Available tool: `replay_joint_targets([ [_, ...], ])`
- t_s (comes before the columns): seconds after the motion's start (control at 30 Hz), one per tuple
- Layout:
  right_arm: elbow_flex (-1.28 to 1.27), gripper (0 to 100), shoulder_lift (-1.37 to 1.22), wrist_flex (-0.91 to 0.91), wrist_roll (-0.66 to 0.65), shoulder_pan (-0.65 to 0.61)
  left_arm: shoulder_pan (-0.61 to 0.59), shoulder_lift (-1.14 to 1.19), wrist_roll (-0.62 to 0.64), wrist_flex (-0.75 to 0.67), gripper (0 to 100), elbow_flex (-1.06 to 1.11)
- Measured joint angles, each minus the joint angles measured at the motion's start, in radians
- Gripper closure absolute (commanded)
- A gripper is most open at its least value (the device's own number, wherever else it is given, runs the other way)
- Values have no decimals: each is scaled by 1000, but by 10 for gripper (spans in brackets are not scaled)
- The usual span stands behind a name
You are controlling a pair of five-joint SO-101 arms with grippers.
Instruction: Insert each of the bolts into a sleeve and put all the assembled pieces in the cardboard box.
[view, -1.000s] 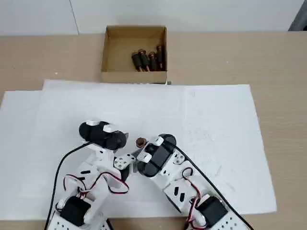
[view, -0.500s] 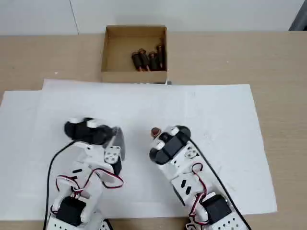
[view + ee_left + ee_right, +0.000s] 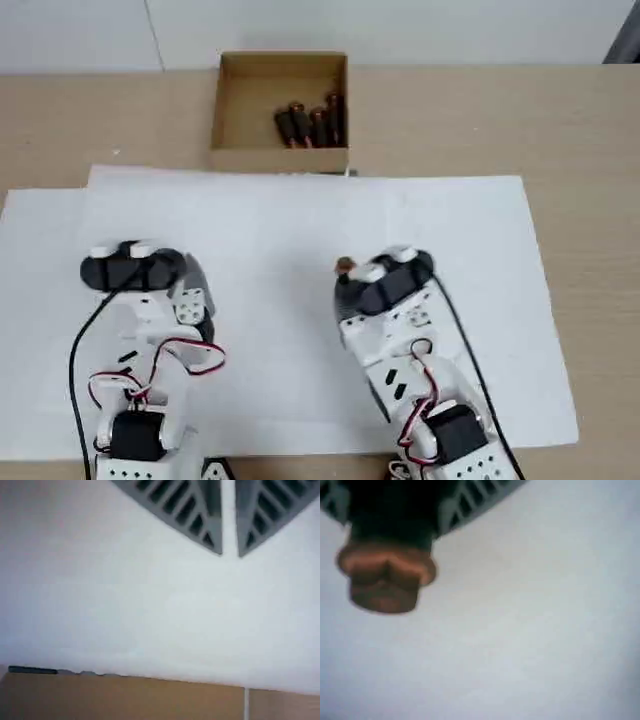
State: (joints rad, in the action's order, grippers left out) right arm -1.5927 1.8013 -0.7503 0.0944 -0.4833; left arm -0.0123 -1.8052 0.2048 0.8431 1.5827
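The right claw (image 3: 395, 505) is closed on a bolt (image 3: 385, 582). The copper-coloured head of the bolt sticks out past the fingertips (image 3: 470, 502), and a dark sleeve (image 3: 395, 525) is seen directly behind the head, clamped between the grey ribbed fingers. Under the bolt head lies plain white paper (image 3: 535, 630), and the head is not touching it.

From the high view, the right claw (image 3: 350, 275) is found toward the right of the middle of the paper (image 3: 300, 215), with the bolt (image 3: 345, 265) showing as a small brown spot at its tip, on the side toward the box.

The left claw (image 3: 229, 552) is drawn almost together. A thin slit of white is left between its two fingertips (image 3: 210, 530), and nothing is held in it. Paper (image 3: 125, 605) is seen below it, and beyond the paper's edge a strip of tan table (image 3: 125, 700). In the high view the left claw (image 3: 193, 292) is placed over the left part of the paper, well apart from the right claw.

Past the far edge of the paper, a cardboard box (image 3: 245, 110) is set on the table (image 3: 580, 130). Several assembled pieces (image 3: 310, 122), dark sleeves with copper bolts, are lying together in its right half.
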Motion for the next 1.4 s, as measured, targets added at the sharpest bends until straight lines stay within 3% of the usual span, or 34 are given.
replay_joint_targets([
  [0.33,261,996,-29,-127,41,66,-11,0,-80,-3,995,103],
  [0.53,457,996,-245,-115,41,112,-11,0,-80,3,995,103],
  [1.03,973,996,-1088,209,37,141,-11,0,-80,34,994,103],
  [1.4,1321,996,-1619,479,-112,140,-11,0,-80,34,994,103],
])
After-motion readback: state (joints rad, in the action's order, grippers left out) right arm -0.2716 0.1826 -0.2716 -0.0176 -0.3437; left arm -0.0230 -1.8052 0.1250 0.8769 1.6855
